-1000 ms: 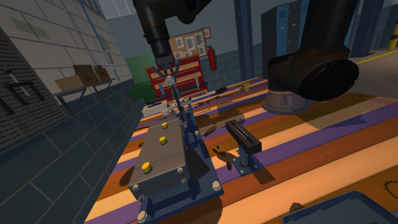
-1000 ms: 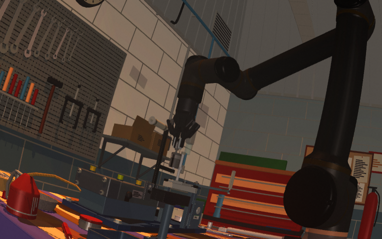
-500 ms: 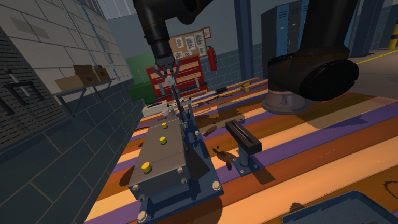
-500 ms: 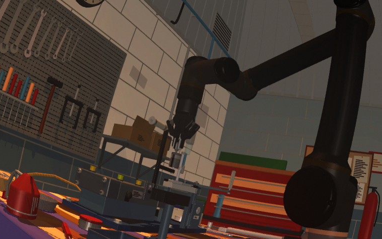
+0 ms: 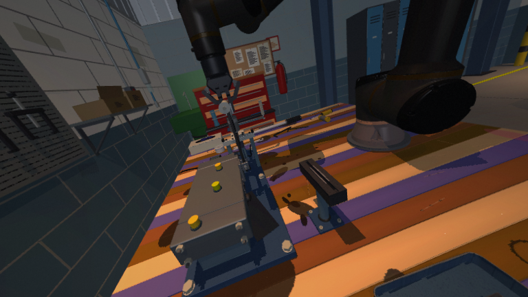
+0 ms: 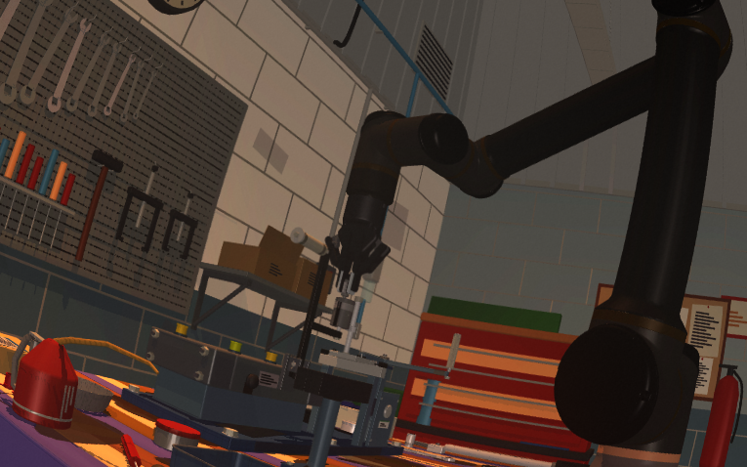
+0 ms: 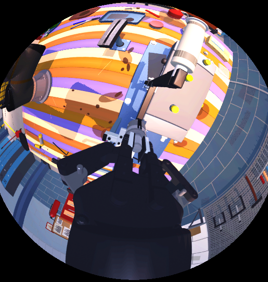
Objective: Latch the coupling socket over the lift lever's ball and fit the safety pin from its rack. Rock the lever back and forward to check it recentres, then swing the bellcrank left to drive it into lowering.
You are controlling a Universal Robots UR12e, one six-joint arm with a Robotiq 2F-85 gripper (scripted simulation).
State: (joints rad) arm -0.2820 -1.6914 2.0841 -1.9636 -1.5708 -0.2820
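I hold the coupling socket between my closed fingers, my gripper point(image 7: 135, 155) point(image 5: 222, 98) point(image 6: 348, 283) pointing straight down. The socket, a short grey cylinder, sits at the top of the linkage beside the lift lever point(image 5: 236, 138). The lever's white cylindrical handle point(image 7: 187, 47) point(image 6: 308, 239) sticks out to the side on a dark arm. The lever rises from the grey valve block point(image 5: 212, 208) with yellow caps, bolted to a blue base plate. The pin rack point(image 5: 322, 182), with the pin still in it, stands to the right on a short post.
A red tool chest point(image 6: 492, 372) and a green cabinet stand behind the bench, with a pegboard wall point(image 6: 74, 145) on the left. My arm's base point(image 5: 375, 134) sits on the striped bench to the right. A blue tray point(image 5: 451, 278) lies at the front corner.
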